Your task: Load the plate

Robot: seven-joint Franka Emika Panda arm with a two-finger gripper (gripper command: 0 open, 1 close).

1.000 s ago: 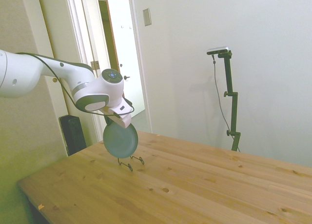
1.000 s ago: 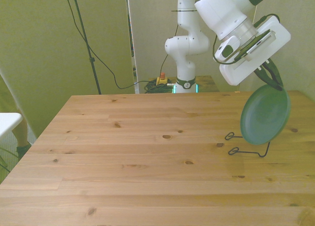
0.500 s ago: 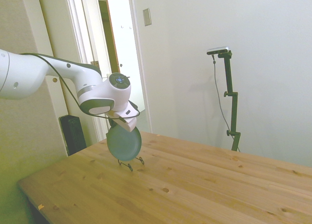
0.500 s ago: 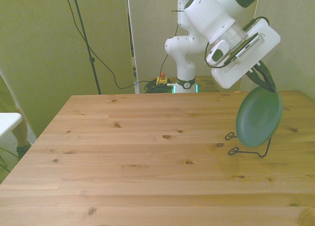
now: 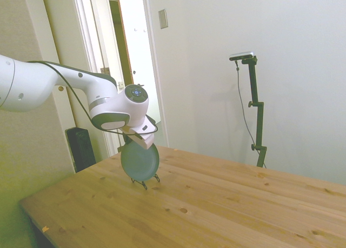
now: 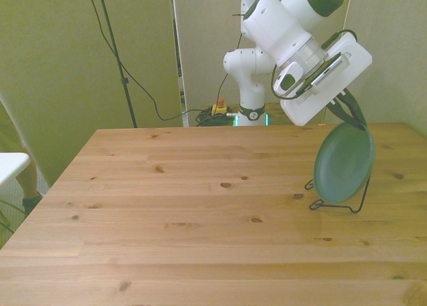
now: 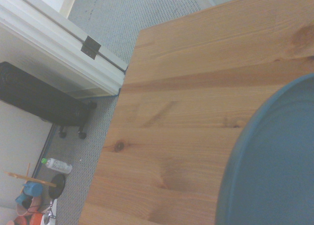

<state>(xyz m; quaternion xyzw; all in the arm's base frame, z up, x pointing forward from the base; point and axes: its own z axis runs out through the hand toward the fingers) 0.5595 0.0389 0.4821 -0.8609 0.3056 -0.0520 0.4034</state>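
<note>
The teal-grey plate [image 5: 139, 161] [image 6: 344, 165] stands on edge, tilted a little, with its top rim held in my gripper [image 5: 141, 142] [image 6: 351, 115], which is shut on it. Its lower edge is down among the wires of a small black wire rack [image 5: 146, 182] [image 6: 335, 206] on the wooden table [image 6: 187, 213]; whether the plate rests on the wires I cannot tell. In the wrist view the plate's [image 7: 274, 161] face fills one corner above the table [image 7: 196, 87] boards.
The rack stands near the table's edge at the front view's right. Beyond that edge lie carpet and a black heater on wheels [image 7: 39, 100] by a white door frame [image 5: 86, 53]. A white object [image 6: 10, 166] sits off the table's left side in the front view.
The gripper has come down slightly and shifted toward the front view's left with the plate.
</note>
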